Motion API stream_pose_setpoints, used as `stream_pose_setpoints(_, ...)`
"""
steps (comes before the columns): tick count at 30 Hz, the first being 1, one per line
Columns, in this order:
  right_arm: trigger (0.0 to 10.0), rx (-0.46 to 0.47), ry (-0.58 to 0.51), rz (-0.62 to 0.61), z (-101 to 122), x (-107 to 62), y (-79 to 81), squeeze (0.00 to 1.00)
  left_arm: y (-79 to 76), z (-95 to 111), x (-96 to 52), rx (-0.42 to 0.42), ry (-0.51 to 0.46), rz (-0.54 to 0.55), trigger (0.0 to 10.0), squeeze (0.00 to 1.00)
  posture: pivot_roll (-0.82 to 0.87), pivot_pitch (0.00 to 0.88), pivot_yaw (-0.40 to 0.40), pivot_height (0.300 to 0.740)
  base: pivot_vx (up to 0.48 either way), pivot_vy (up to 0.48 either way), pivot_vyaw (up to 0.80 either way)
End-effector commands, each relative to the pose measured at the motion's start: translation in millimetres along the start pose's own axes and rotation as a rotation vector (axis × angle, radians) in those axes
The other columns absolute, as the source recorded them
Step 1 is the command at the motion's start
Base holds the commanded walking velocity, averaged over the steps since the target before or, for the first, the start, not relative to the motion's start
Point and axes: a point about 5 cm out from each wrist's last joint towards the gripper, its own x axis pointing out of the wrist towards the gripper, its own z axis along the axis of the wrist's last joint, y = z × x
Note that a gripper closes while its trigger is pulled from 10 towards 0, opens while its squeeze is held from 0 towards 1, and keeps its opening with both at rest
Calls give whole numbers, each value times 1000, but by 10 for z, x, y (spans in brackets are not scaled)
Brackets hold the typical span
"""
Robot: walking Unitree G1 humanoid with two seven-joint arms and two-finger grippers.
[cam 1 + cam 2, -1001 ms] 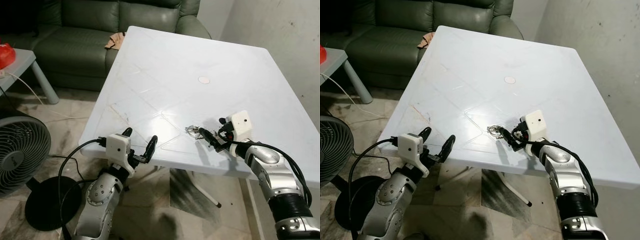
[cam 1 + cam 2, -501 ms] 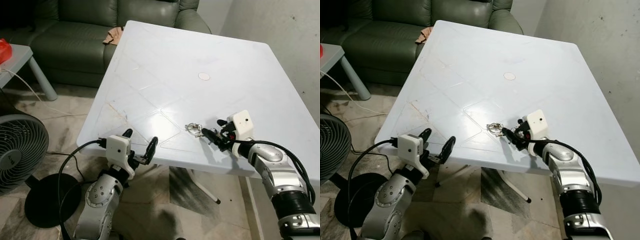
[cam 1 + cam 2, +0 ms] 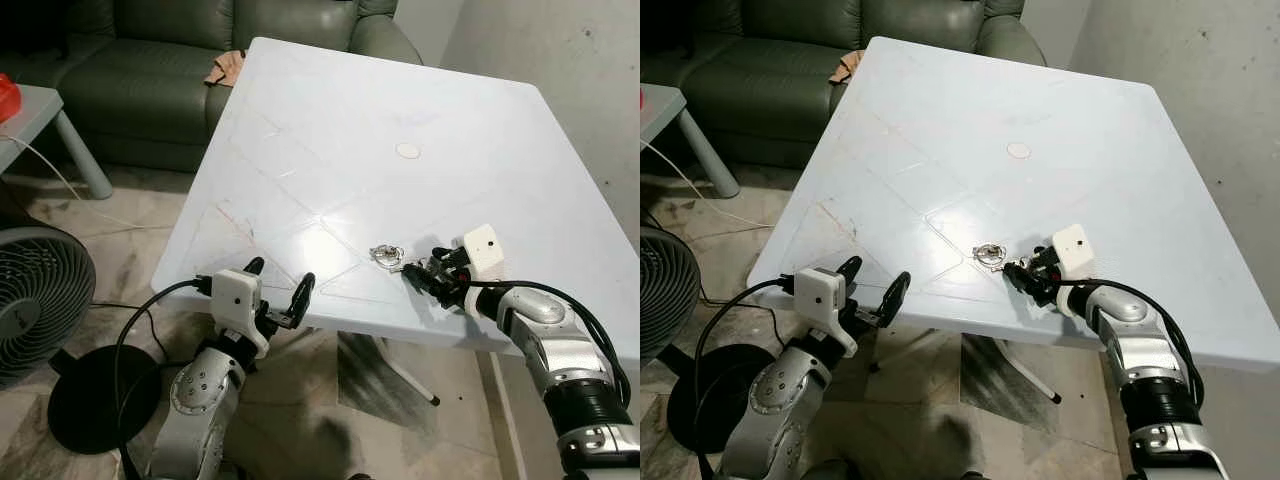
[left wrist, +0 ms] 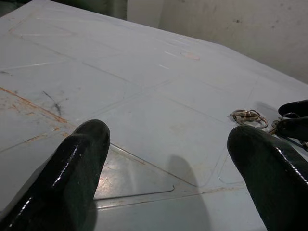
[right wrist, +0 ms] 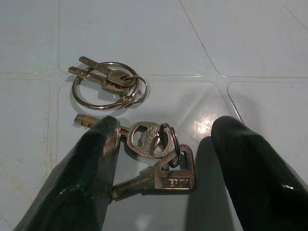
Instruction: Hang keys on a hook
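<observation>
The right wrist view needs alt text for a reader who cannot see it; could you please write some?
A bunch of keys lies on a white table between the open black fingers of the right end effector, which is not gripping it. Just beyond lies a large key ring carrying two small keys.

Keys (image 5: 144, 144) on white table (image 3: 330, 130)

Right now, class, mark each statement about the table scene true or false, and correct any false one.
1. The keys lie on the white table. True.
2. The right end effector is shut on the keys. False: its fingers are open, straddling them.
3. The left end effector is open at the table's near edge. True.
4. A fan stands on the table. False: it stands on the floor.
</observation>
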Motion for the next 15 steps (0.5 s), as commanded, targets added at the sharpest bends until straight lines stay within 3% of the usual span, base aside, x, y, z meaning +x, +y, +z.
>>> stream_pose_setpoints(1,10000,-27,41,13,-20,-26,-44,0,-28,17,-12,5,-3,0,10000,0,49,180,-131,711,0,0,0)
stream_pose_setpoints(4,10000,-18,44,26,-26,-30,-45,0,-31,17,-7,5,-3,1,10000,0,50,180,-134,711,0,0,0)
stream_pose_setpoints(5,5294,-20,42,26,-23,-32,-48,0,-31,18,-7,5,-4,2,10000,0,50,180,-134,711,0,0,0)
stream_pose_setpoints(6,3843,-20,40,22,-16,-34,-57,0,-28,19,-8,4,-4,4,10000,0,50,180,-134,711,0,0,0)
stream_pose_setpoints(7,471,-19,33,23,-6,-38,-63,0,-24,21,-10,3,-5,7,10000,0,50,180,-134,711,0,0,0)
stream_pose_setpoints(9,0,-25,36,20,-4,-39,-69,0,-23,22,-11,2,-6,8,10000,0,50,180,-134,711,0,0,0)
stream_pose_setpoints(15,0,-23,28,23,-2,-47,-84,0,-23,21,-9,2,-7,10,10000,0,51,178,-137,711,0,0,0)
